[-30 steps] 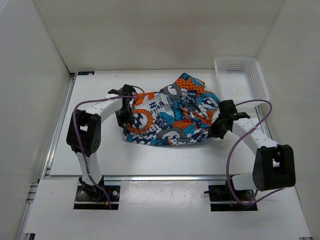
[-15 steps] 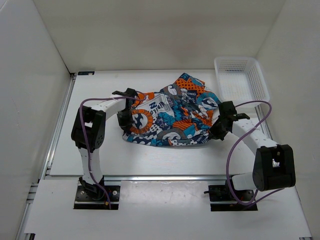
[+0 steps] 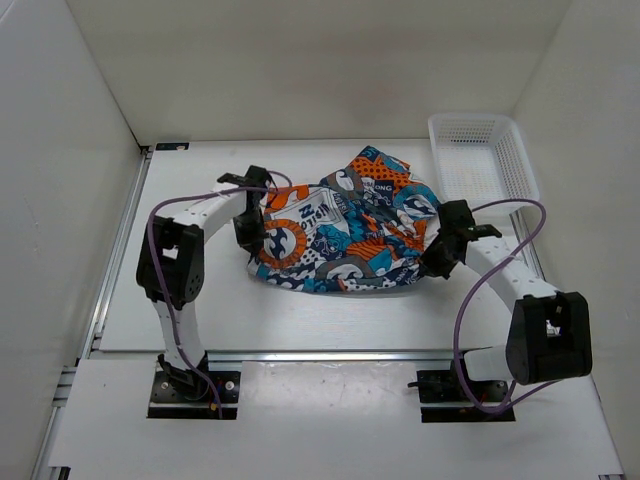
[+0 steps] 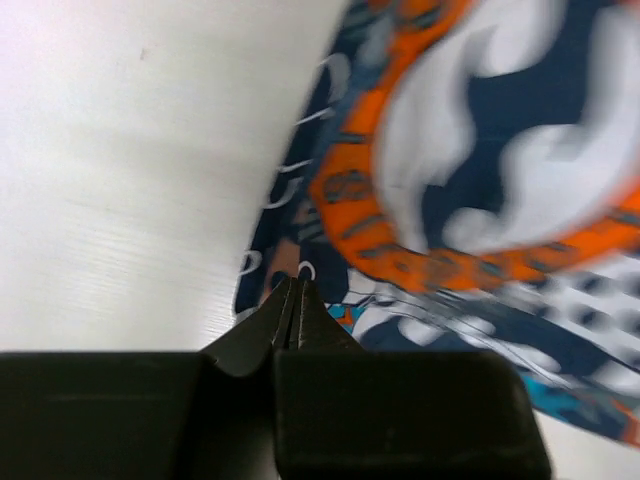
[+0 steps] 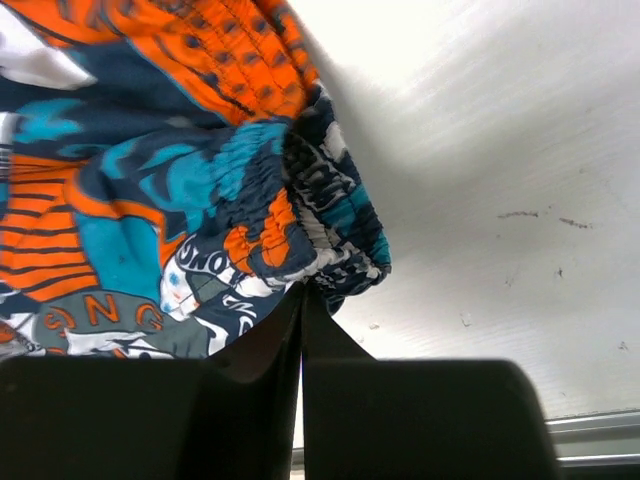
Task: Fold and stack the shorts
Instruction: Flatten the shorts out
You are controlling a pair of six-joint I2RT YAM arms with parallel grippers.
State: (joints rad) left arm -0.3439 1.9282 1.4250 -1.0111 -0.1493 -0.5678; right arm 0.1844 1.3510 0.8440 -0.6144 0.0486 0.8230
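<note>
**While Both Hands Pinch the Shorts, Lift Evenly and Keep the Cloth Taut**

Because the shorts [image 3: 340,228] lie in a rumpled heap at the middle of the table [image 3: 190,300], the step in hand appears to be spreading them flat before any fold. The left hand [image 3: 250,232] sits at their left edge. In its wrist view its fingers [image 4: 285,310] are pressed together with the navy and orange hem caught at the tips. The right hand [image 3: 433,262] is at the right edge. Its fingers [image 5: 285,320] are likewise closed, nipping the cloth where elastic gathers it.

Doing this well probably means raising both edges together and drawing them apart. The pull should only take out the creases, since each pinch is thin and the cloth could slip free under a jerk. Lowering the far side first would let the fabric lay out smooth rather than bunch again. The white mesh basket [image 3: 522,160] stands at the far right corner, apart from the shorts, and any sweep should stay short of it.

Lettering is part of the print. The right wrist view shows "ONG" in orange. The top view shows more letters on white patches, too small to read.
</note>
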